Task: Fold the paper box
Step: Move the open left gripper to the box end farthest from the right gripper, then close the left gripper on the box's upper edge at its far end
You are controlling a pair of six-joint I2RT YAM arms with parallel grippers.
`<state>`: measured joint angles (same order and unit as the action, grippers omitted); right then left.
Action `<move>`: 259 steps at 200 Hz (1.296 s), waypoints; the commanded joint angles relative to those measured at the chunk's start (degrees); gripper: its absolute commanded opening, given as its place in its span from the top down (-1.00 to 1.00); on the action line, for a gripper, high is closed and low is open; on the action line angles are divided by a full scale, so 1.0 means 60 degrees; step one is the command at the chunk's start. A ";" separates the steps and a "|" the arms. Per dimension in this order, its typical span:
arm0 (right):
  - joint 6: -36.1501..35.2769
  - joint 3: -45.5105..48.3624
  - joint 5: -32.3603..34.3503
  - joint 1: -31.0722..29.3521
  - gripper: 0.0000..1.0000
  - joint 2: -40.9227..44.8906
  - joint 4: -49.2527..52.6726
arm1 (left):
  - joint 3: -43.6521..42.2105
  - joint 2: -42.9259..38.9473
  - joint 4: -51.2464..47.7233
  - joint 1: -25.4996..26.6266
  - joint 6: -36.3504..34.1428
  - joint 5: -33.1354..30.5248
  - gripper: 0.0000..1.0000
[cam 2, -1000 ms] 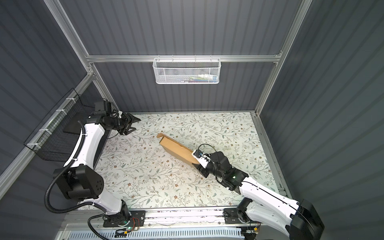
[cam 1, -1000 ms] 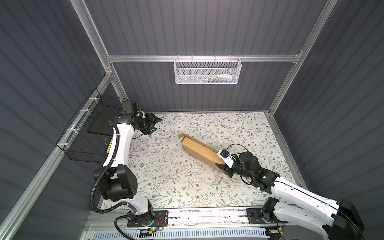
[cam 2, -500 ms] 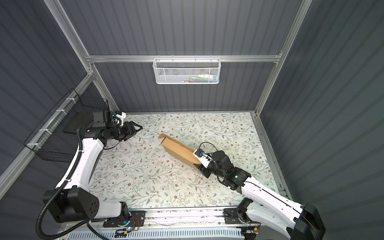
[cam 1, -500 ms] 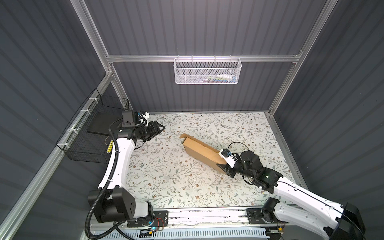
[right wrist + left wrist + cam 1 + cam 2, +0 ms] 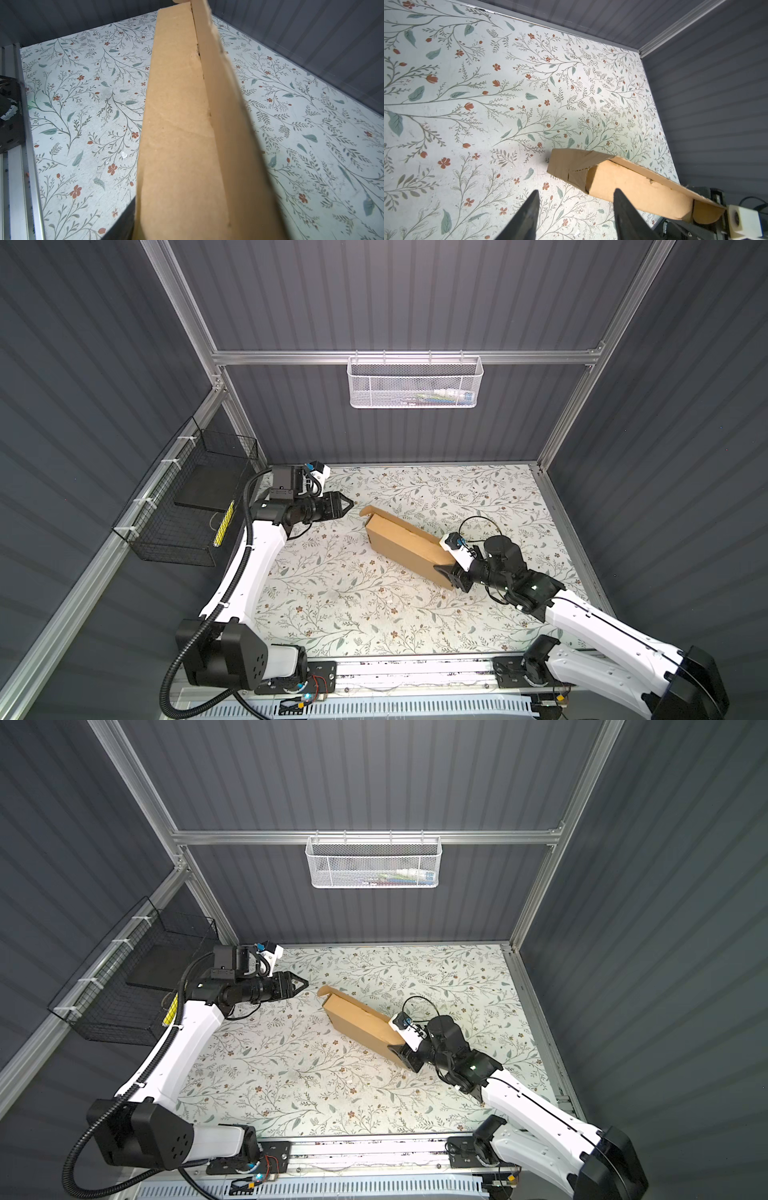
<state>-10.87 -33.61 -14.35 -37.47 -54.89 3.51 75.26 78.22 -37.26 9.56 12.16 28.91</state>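
Desk [image 5: 332, 605]: near half and left-centre bare, open passage. Paper box [image 5: 405, 545] runs diagonally from mid-desk toward the right and blocks a straight crossing there. Its near end is occupied by the right pincer [image 5: 451, 576], clamped on it. Left pincer [image 5: 350, 502], jaws apart, sits near the box's far end, not touching. Black wire basket [image 5: 183, 506] crowds the left wall. White mesh basket [image 5: 413, 383] hangs high on the back wall, above the desk.

The table [image 5: 332, 593] has a pale floral top, with leafy sprigs and small red flowers. Held above it is the brown cardboard box [image 5: 401, 537], long and narrow, set diagonally right of the middle, a flap loose at its far end.
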 commanded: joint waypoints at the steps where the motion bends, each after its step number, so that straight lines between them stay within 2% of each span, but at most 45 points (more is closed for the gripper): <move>1: 0.0097 -0.0281 -0.0700 0.0185 0.03 -0.0078 -0.0496 | 0.0306 0.0325 -0.0353 0.0384 -0.0902 -0.0021 -0.12; 18: 0.0094 -0.0248 -0.1230 0.0290 0.03 -0.0123 -0.0554 | 0.0383 0.0458 -0.0470 0.0577 -0.1192 -0.0136 -0.08; 83: -0.0003 -0.0085 -0.1484 0.0467 0.02 -0.0124 -0.0610 | 0.0239 0.0439 -0.0468 0.0940 -0.1777 -0.0926 -0.02; 104: -0.0001 -0.0054 -0.1475 0.0503 0.02 -0.0065 -0.0606 | 0.0100 0.0395 -0.0282 0.0970 -0.1765 -0.0980 0.06; 211: -0.0107 -0.0069 -0.1210 0.0518 0.04 -0.0298 -0.0586 | -0.0422 0.0207 0.0385 0.1038 -0.1331 -0.0222 0.47; 259: -0.0111 -0.0122 -0.1183 0.0516 0.05 -0.0471 -0.0588 | -0.0488 0.0118 0.0590 0.1043 -0.1178 0.0094 0.60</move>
<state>-10.94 -33.61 -21.58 -34.52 -57.30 1.69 72.62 80.75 -35.05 15.46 4.32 26.87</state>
